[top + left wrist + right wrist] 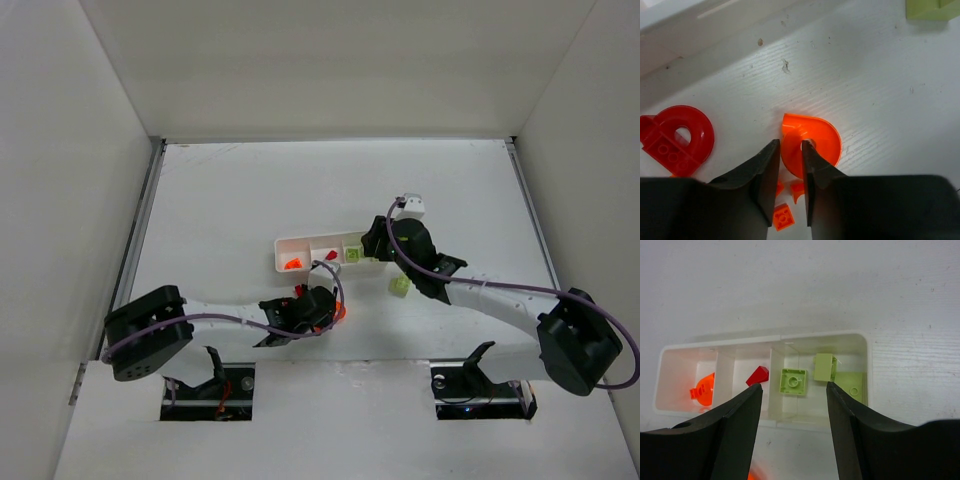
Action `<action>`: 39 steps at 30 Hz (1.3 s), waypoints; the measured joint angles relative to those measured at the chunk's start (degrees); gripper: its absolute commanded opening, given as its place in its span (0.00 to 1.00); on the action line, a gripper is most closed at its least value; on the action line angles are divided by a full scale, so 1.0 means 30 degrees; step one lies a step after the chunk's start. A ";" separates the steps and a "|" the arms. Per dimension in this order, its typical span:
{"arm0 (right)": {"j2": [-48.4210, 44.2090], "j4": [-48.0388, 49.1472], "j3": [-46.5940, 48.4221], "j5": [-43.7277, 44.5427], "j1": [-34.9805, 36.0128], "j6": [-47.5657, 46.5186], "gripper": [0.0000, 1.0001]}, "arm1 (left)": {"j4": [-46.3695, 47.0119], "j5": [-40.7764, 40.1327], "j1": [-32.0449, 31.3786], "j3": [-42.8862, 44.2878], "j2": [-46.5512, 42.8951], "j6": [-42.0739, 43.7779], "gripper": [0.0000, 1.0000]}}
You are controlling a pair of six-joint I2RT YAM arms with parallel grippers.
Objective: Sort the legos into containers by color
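On white table (880, 75), left claw (790, 145) pinching glossy orange curved lego (817, 137); right claw (794, 386) spread over shallow tray (860, 340)

The table (865, 75) is matt white, with a rough wood-like grain and dark specks. The orange round piece (815, 140) and red round piece (700, 135) are glossy plastic. The left gripper (790, 145) is matt black. The tray (765, 340) is smooth, glossy white plastic.
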 measured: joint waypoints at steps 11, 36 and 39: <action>-0.0532 0.0321 -0.0495 -0.0160 -0.0386 0.0284 0.60 | 0.0765 -0.0022 -0.0051 0.0000 -0.1421 -0.0240 0.07; -0.0889 0.0918 -0.0845 -0.0189 -0.0605 0.0554 0.61 | 0.0313 -0.1035 0.7664 0.0000 -0.5887 0.0816 0.21; -0.0845 0.0925 -0.0845 -0.0189 -0.0605 0.0525 0.61 | -0.0350 -0.0270 0.6353 0.0000 -0.5960 0.0852 0.32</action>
